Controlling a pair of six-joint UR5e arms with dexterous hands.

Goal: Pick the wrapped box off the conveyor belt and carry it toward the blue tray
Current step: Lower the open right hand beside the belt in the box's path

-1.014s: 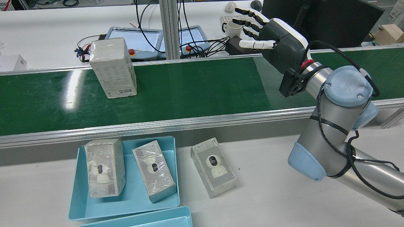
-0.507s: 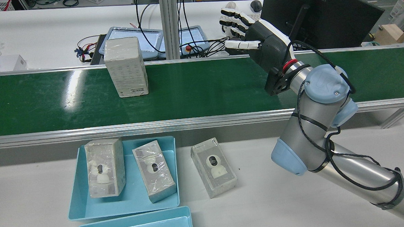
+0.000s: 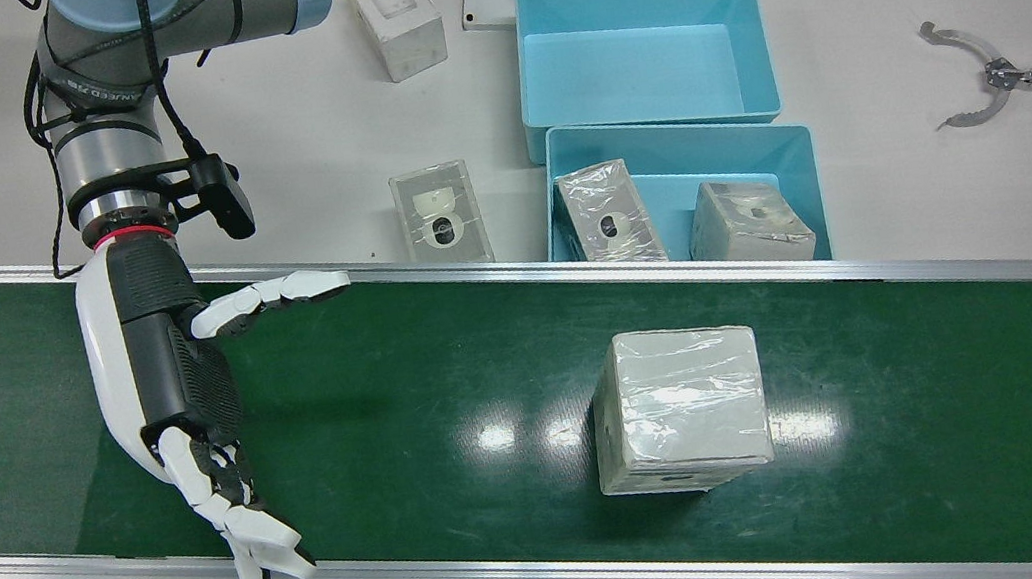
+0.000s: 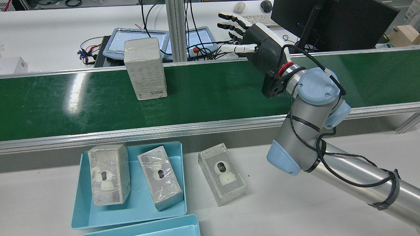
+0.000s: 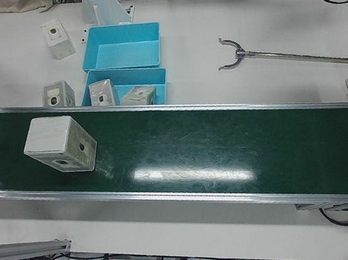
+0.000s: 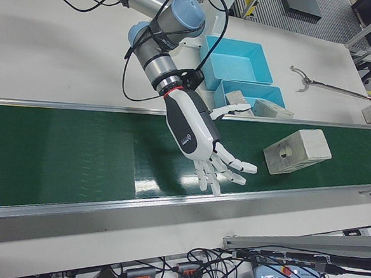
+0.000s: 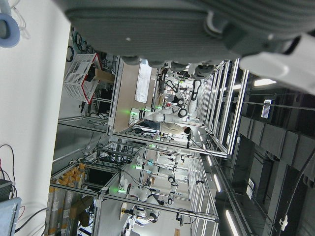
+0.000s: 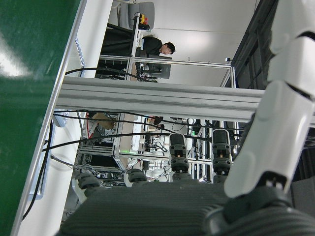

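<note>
The wrapped box (image 4: 145, 69) stands upright on the green conveyor belt (image 4: 209, 93), near its far edge. It also shows in the front view (image 3: 679, 408), the left-front view (image 5: 59, 144) and the right-front view (image 6: 297, 151). My right hand (image 4: 256, 43) is open with fingers spread, above the belt's far edge, to the right of the box and apart from it. It also shows in the front view (image 3: 178, 398) and the right-front view (image 6: 201, 137). The blue tray (image 4: 77, 206) lies on the white table before the belt. The left hand view shows part of my left hand (image 7: 197, 29) and the lab beyond.
Two wrapped boxes (image 4: 109, 174) (image 4: 160, 177) lie in the blue tray, and a third (image 4: 222, 173) lies on the table to its right. A second, empty blue tray (image 4: 140, 235) sits nearer me. A metal grabber tool (image 3: 981, 78) lies on the table. A monitor (image 4: 332, 16) stands behind the belt.
The wrapped box has travelled to the right along the belt. My right hand has moved left and farther across the belt, closing the gap to the box, still open.
</note>
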